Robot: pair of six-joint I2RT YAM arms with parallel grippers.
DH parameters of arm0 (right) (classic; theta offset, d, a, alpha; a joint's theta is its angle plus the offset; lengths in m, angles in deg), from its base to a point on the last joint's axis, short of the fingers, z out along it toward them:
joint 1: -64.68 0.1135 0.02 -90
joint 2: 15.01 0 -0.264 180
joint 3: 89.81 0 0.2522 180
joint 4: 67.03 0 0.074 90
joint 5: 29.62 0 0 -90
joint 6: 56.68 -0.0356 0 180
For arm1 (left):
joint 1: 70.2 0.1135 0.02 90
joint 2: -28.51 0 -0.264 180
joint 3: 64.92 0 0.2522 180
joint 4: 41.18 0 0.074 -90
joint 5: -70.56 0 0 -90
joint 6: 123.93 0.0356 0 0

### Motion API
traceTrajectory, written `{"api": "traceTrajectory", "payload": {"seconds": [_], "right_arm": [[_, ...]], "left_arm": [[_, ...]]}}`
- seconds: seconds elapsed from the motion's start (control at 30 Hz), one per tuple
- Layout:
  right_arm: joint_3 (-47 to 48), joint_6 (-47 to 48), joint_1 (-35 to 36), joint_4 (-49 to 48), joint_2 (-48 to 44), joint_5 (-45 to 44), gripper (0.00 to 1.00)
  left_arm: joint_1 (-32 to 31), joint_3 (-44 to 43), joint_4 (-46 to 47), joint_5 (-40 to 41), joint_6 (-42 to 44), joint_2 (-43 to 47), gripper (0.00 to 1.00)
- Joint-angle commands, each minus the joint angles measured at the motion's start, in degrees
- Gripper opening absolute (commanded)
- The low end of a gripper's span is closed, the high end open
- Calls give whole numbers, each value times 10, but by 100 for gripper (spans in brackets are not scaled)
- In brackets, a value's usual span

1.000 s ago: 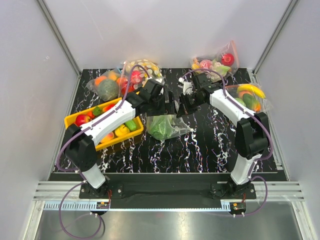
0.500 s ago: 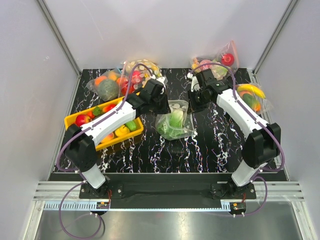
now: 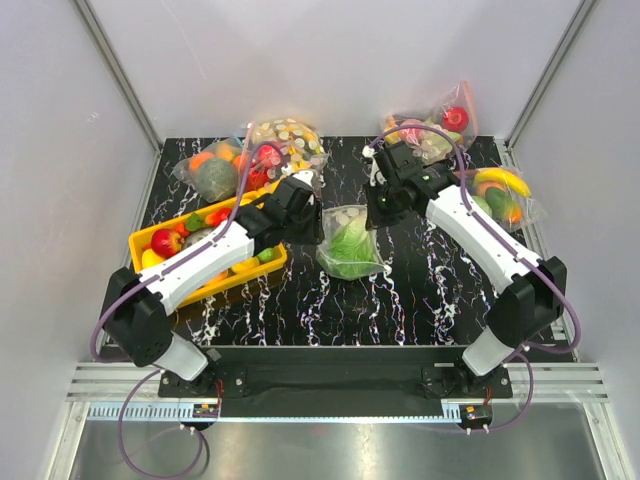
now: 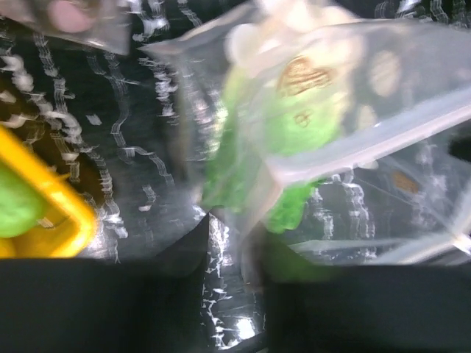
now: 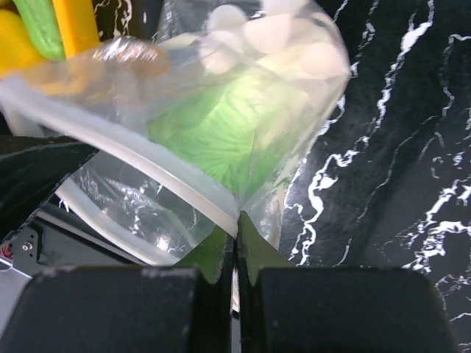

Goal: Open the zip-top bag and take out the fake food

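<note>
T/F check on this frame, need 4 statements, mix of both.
1. The right gripper has its jaws closed on an edge of the dotted bag. True.
2. The lettuce lies loose on the table. False: it is inside the dotted bag.
3. A yellow tray holding fruit sits on the left side of the table. True.
4. The dotted bag is inside the yellow tray. False: it is to the right of the tray, near mid-table.
</note>
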Motion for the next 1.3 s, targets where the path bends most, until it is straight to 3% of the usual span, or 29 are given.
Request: {"api": "traceTrajectory", "payload": {"seconds": [0.0, 0.1, 0.23, 0.47, 0.83, 1.17, 1.27], "right_arm": [[8, -33, 20, -6, 13, -27, 0], [12, -41, 32, -9, 21, -32, 0], [20, -46, 36, -13, 26, -22, 0], [20, -55, 41, -14, 27, -13, 0], [14, -76, 43, -21, -7, -30, 0], [9, -82, 42, -19, -19, -27, 0], [11, -81, 42, -17, -23, -32, 0]], "left_arm": [[-4, -2, -18, 74, 16, 43, 49], [-17, -6, -13, 91, 32, 79, 69], [-40, -4, 23, 95, 59, 123, 79], [-55, 28, 147, -31, 83, 127, 83], [-57, 19, 171, -79, 109, 27, 77], [-57, 40, 216, -140, 199, -17, 79], [-57, 16, 188, -141, 224, -49, 79]]}}
